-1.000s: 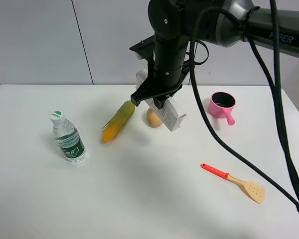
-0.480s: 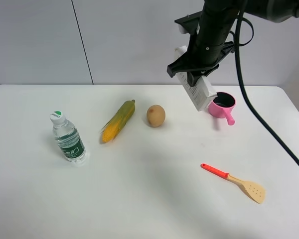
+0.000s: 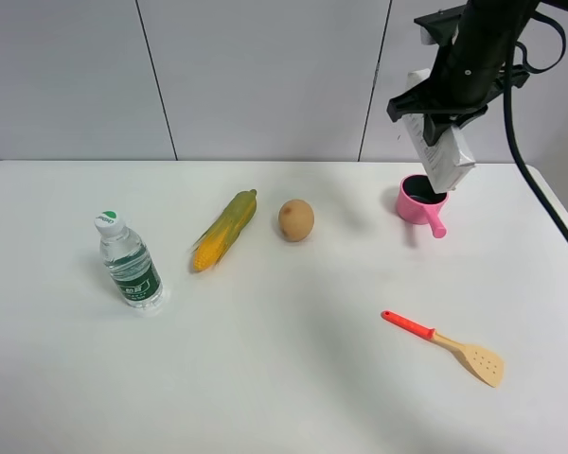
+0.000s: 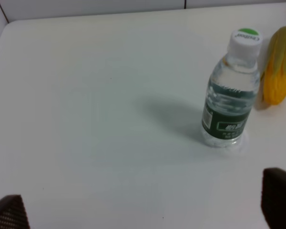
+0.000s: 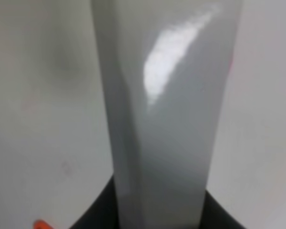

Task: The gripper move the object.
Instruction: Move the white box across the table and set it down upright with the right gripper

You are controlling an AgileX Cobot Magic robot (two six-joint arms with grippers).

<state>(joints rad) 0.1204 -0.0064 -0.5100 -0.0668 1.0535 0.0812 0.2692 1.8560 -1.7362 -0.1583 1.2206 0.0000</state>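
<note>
Plenty of bare counter (image 3: 265, 378) at the front and middle, between bottle (image 3: 130, 265) and spatula (image 3: 445, 345); right edge close past the pink cup (image 3: 421, 200). Raised high at back right: right gripper (image 3: 438, 109) clamped on the tilted carton (image 3: 437, 151), lower end over the cup, off the counter. Left gripper (image 4: 142, 210) spread wide, facing the bottle. Counted: 1 carton, 1 bottle, 1 corn cob (image 3: 225, 230), 1 potato (image 3: 296, 219), 1 cup, 1 spatula.

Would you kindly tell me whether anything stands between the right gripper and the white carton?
Nothing visible does: the right gripper is shut on the white carton, holding it clear of the table, near the pink cup.
</note>
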